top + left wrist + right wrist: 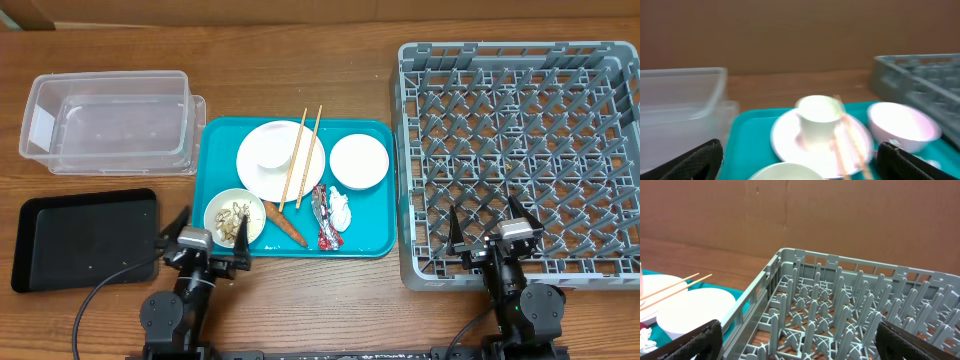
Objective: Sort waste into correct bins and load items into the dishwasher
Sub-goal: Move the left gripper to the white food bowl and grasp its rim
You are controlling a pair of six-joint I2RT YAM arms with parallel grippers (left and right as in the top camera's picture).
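One scrap-filled bowl (pixel 218 203) lies just ahead of left claw (pixel 210 228).

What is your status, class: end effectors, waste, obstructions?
Left end effector open, empty. Right end effector open, empty, at rack. Carrot, tissue, wrapper on teal tray. No obstruction seen.

teal serving tray (pixel 220 160); white plate (pixel 255 175); orange carrot (pixel 285 225); red-and-silver wrapper (pixel 322 218); pale wood chopsticks (pixel 300 155); black tray (pixel 85 238) near left; clear tub (pixel 110 120) far left; grey lattice rack (pixel 520 150) right.
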